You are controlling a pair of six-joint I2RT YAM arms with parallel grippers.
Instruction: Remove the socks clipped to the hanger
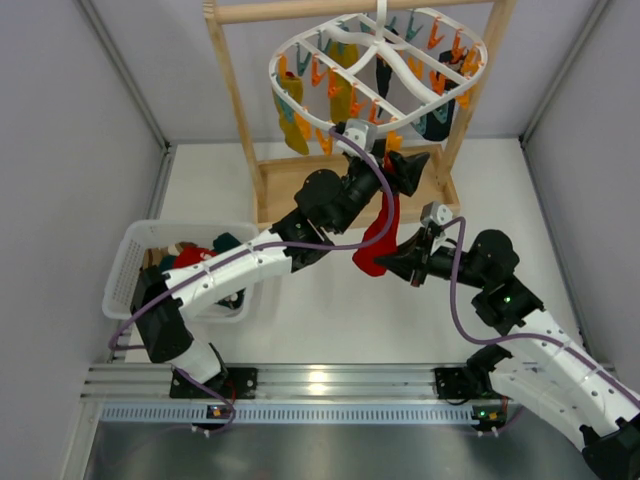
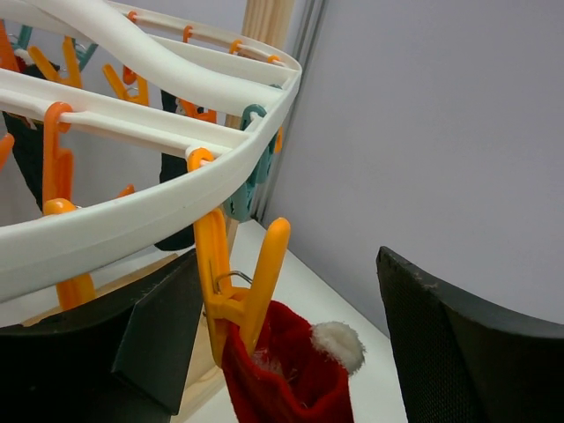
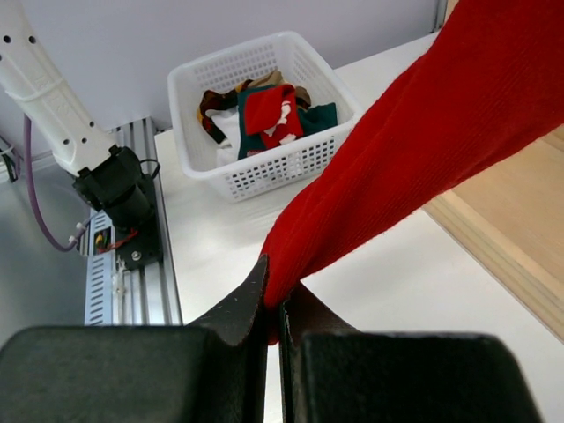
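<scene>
Our right pincer (image 3: 274,304) is clamped on the lower end of the red sock (image 3: 397,167), fingers pressed together with the cloth nipped between them. From there the sock runs upward, drawn fairly straight. Our left pincer (image 2: 291,335) stands with its fingers wide apart on either side of the orange clip (image 2: 240,286) that bites the sock's cuff, and as far as we can see neither finger touches it. That clip dangles from the rim of the hanger (image 2: 132,207), which hangs from the wooden rack (image 1: 235,100) with mustard socks (image 1: 293,125) and dark socks (image 1: 437,122) also clipped beneath it. We judge the red sock to be light, soft and quite limp. Its ribbed cloth should grip well, but it will stretch before it slips free. A hard pull from below would likely swing the hanger, which looks free to sway, rather than release the cuff. The better hold, we think, is on the clip's two upper tails, squeezed so the jaws open while the right pincer keeps a gentle downward draw. Off to the left on the worktop (image 3: 220,238) sits a white basket (image 3: 264,172) with several socks lying in it.
</scene>
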